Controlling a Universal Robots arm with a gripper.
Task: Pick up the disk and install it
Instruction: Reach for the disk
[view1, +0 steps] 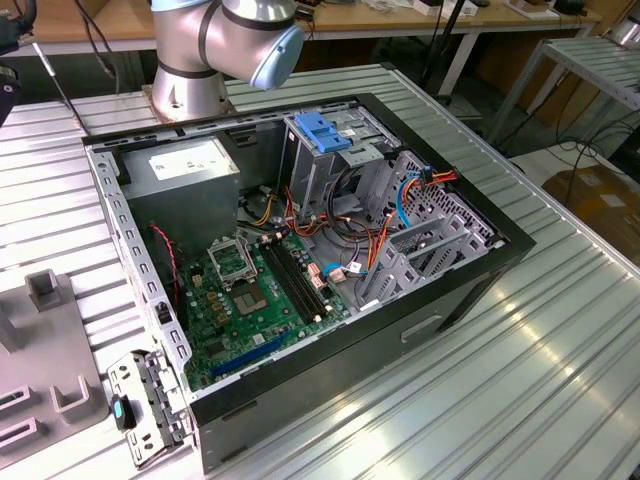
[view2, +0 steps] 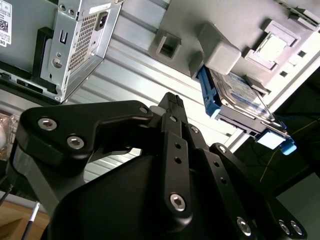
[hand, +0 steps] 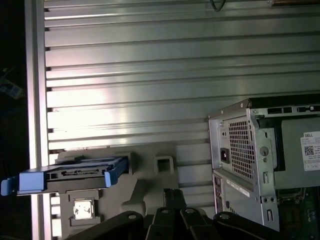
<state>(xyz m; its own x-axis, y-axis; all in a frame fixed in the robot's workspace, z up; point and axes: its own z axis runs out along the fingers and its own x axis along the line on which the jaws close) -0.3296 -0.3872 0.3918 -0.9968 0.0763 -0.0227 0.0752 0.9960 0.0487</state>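
Blue-railed disk (hand: 75, 173) on grey fixture (hand: 145, 187), apart from computer case (hand: 265, 160)

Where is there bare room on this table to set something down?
The ribbed table is bare at the exterior view's right of the computer case. Crowded: inside the case, and the grey fixture holding the disk.

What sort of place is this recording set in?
Probably a robotics lab set up for PC assembly: a robot arm mounted on a ribbed aluminium table, an open computer case lying on it, and the disk sitting in a grey fixture.
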